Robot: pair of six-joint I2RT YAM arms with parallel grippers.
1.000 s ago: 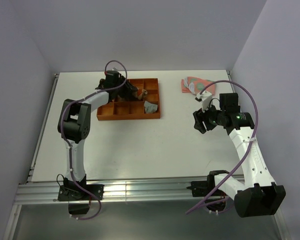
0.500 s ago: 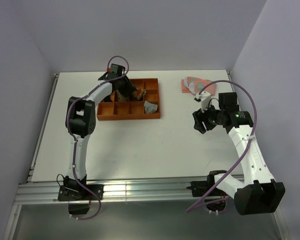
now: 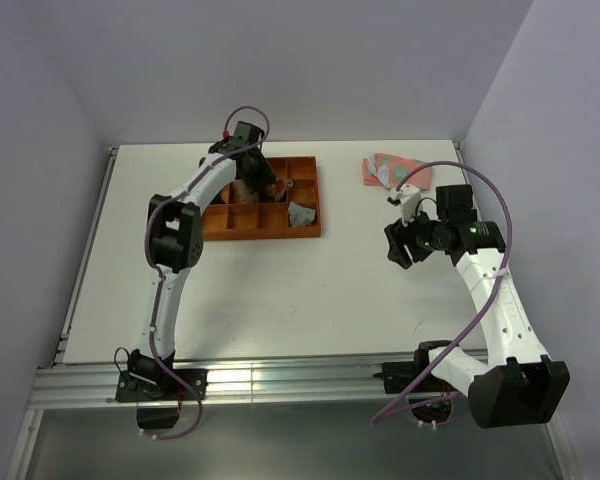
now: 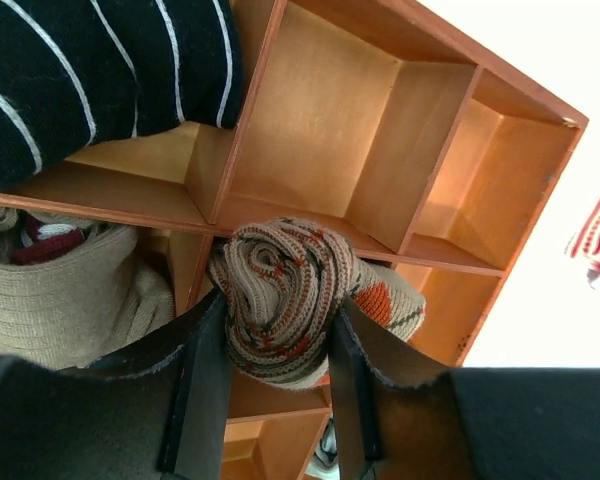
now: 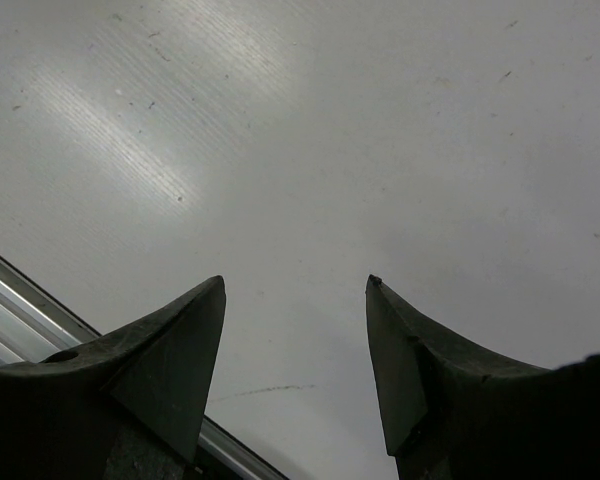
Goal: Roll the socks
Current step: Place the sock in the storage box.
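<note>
Tan argyle sock (image 4: 280,300), wound into a tight roll with orange and dark-brown diamonds showing, is clamped between the two dark fingers (image 4: 205,370) of the left tool (image 4: 275,325). The fingers press on both sides of the roll, and a loose end of the same fabric pokes out on one side. The roll hangs over the orange tray (image 3: 250,236), a box split into compartments by thin walls. In the top view the left tool (image 3: 248,175) is over the far middle part of the tray, with its arm reaching in across the tray's left end. Whether the roll touches the tray's floor or a divider cannot be told.

The grey sock (image 3: 300,213) lies bunched in the compartment at the tray's near right corner, apart from the left tool.

The left wrist view shows the bare wooden walls of the tray (image 4: 320,120) just behind the roll. A black sock with thin white stripes (image 4: 100,70) fills one compartment, and a beige ribbed sock (image 4: 70,300) lies beside the held roll.

The right tool (image 3: 398,243) hovers well off the tray's right side, its fingers spread wide apart (image 5: 295,285) above the pale counter (image 5: 380,120). A pink-and-green patterned pair (image 3: 385,168) lies flat on the counter beyond the tray's far right corner.
</note>
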